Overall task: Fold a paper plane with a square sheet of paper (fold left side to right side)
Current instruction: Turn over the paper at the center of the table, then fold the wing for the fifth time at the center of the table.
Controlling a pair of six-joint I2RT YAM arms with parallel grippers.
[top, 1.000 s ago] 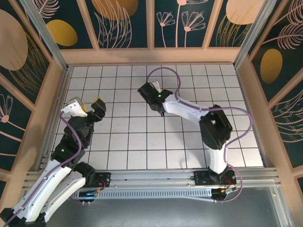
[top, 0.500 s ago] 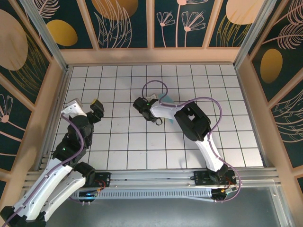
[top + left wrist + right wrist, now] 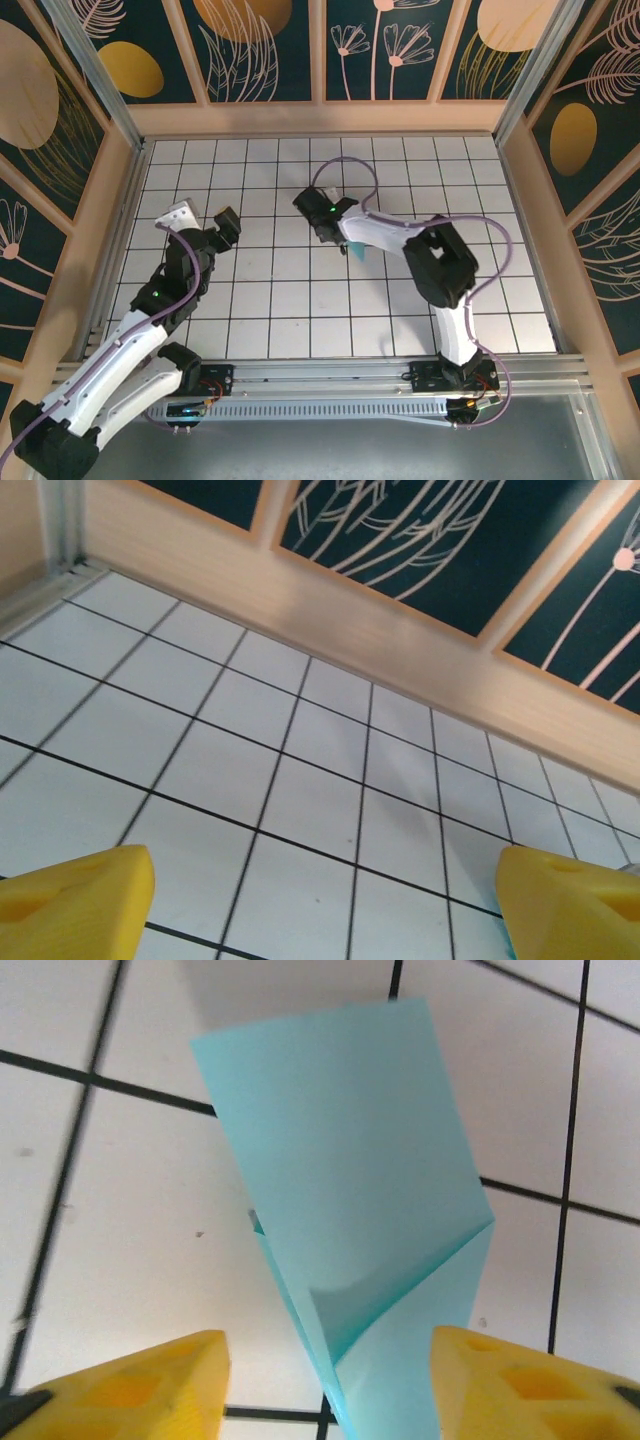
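The paper plane (image 3: 350, 1190) is a folded, creased light-blue piece lying on the white grid tiles. In the right wrist view it tapers toward the camera between my two yellow fingers. My right gripper (image 3: 330, 1390) stands open around its narrow end, both pads clear of the paper. From above, a light-blue corner of the plane (image 3: 358, 251) pokes out under the right forearm, just beside the right gripper (image 3: 335, 238). My left gripper (image 3: 203, 222) hovers open over the left tiles, a few tiles from the paper. Bare tiles lie between the left gripper's (image 3: 320, 905) fingers.
A wooden wall (image 3: 320, 118) with dark floral panels closes the back, with more walls at left and right. The wooden base rail (image 3: 330, 630) runs close ahead of the left gripper. A purple cable (image 3: 345, 165) loops above the right wrist.
The right gripper has gone from shut to open, letting go of the paper, which now lies on the tiles. The left arm has moved slightly down and to the right.
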